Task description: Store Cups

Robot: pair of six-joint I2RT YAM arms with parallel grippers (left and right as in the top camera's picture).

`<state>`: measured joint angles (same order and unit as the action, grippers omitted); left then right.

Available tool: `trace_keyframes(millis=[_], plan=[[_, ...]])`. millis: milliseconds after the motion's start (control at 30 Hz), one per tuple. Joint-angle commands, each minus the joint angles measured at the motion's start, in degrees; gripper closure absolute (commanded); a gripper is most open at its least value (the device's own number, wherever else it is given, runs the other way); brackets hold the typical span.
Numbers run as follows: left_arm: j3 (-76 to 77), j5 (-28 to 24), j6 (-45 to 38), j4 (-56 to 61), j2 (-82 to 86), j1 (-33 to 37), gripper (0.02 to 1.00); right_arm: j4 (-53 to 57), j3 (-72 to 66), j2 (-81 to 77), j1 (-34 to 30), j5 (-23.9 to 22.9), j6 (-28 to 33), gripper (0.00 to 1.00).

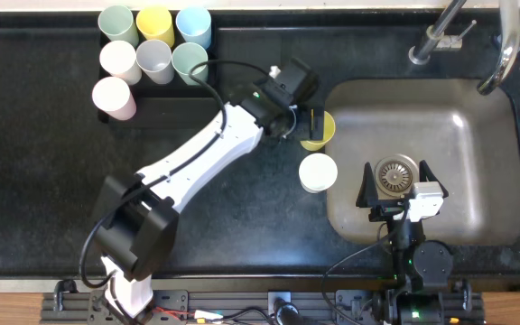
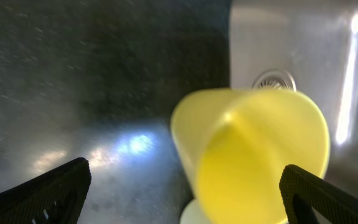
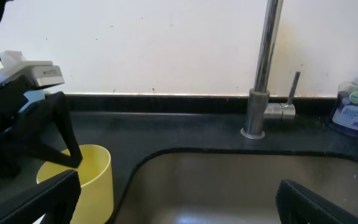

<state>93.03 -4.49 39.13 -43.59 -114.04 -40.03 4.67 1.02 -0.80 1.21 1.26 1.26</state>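
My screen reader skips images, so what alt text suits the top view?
The left arm's open gripper is at a yellow cup by the sink's left edge, a white cup just beside it. Seven more cups stand grouped at the counter's far left; the right gripper hangs open over the sink.

Cups: seven pastel cups (image 1: 154, 57), upright, clustered at 10 o'clock; yellow cup (image 1: 326, 135), 2 o'clock; white cup (image 1: 318, 172), 3 o'clock.

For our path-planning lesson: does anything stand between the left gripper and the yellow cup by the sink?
Nothing visible does: the yellow cup sits just below the left gripper's open fingers; the white cup stands aside.
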Motion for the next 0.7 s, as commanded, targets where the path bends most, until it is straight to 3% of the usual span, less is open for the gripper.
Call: trace_keyframes(millis=[33, 700], plan=[[0.0, 0.3, 1.7, 0.6, -0.9, 1.2, 0.02, -0.3, -0.7, 0.5, 0.0, 0.2, 0.1, 0.003], [0.9, -0.5, 1.9, 1.7, -3.6, 1.5, 0.066, -0.3, -0.7, 0.5, 0.0, 0.2, 0.1, 0.005]])
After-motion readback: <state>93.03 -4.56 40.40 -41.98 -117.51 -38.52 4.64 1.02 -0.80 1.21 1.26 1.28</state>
